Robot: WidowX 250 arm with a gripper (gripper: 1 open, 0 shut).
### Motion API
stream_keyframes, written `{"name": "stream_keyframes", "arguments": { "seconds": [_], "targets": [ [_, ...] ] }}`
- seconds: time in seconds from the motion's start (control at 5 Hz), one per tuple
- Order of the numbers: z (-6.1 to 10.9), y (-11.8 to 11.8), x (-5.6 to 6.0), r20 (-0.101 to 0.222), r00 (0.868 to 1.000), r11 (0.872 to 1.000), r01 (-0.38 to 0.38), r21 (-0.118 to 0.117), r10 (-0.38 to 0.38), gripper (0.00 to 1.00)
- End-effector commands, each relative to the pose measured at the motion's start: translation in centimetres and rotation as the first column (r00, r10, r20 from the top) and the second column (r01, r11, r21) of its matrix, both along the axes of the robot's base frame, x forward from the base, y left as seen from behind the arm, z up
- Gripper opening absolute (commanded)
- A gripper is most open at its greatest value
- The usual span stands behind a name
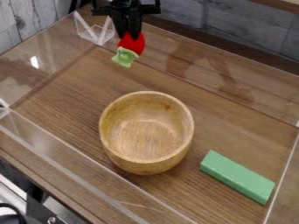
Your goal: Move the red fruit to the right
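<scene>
- Red fruit (131,43) hangs clear of the table (233,96), pinched between the jaws of the gripper (129,37), its light-green cap (122,58) dangling below and to the left.
- Gripper is clenched on the fruit's upper part and points straight down, near the back edge of the workspace, beyond the wooden bowl (146,131).
- Risk 1: the hold looks to be on a small rounded toy, so a quick sideways swing could let it slip or twist out and drop, possibly into the bowl.
- Risk 2: carrying it too low on the way right could clip the bowl's rim.
- Risk 3: a clear wall (24,66) rings the table; travelling too far right or back could bring the arm against it.
- Open room: bare wood lies to the right of the fruit, behind the bowl; the green block (237,177) sits front right, well apart from that path.
</scene>
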State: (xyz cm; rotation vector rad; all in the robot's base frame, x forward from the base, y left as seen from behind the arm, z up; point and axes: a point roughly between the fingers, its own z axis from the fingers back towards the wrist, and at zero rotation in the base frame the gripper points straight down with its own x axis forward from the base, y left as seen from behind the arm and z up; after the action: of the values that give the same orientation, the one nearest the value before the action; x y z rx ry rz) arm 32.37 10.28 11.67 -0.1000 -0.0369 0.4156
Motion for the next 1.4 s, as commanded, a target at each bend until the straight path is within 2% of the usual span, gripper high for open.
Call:
{"name": "stream_keyframes", "arguments": {
  "seconds": [0.0, 0.6, 1.2],
  "targets": [
    [1.8, 0.7, 1.1, 0.073, 0.995, 0.997, 0.061, 0.041, -0.064, 0.0],
    [1.1, 0.8, 1.8, 0.072, 0.98, 0.982, 0.178, 0.062, -0.183, 0.0],
    [0.4, 0.5, 2.6, 0.068, 0.968, 0.969, 0.236, 0.069, -0.241, 0.0]
  ]
}}
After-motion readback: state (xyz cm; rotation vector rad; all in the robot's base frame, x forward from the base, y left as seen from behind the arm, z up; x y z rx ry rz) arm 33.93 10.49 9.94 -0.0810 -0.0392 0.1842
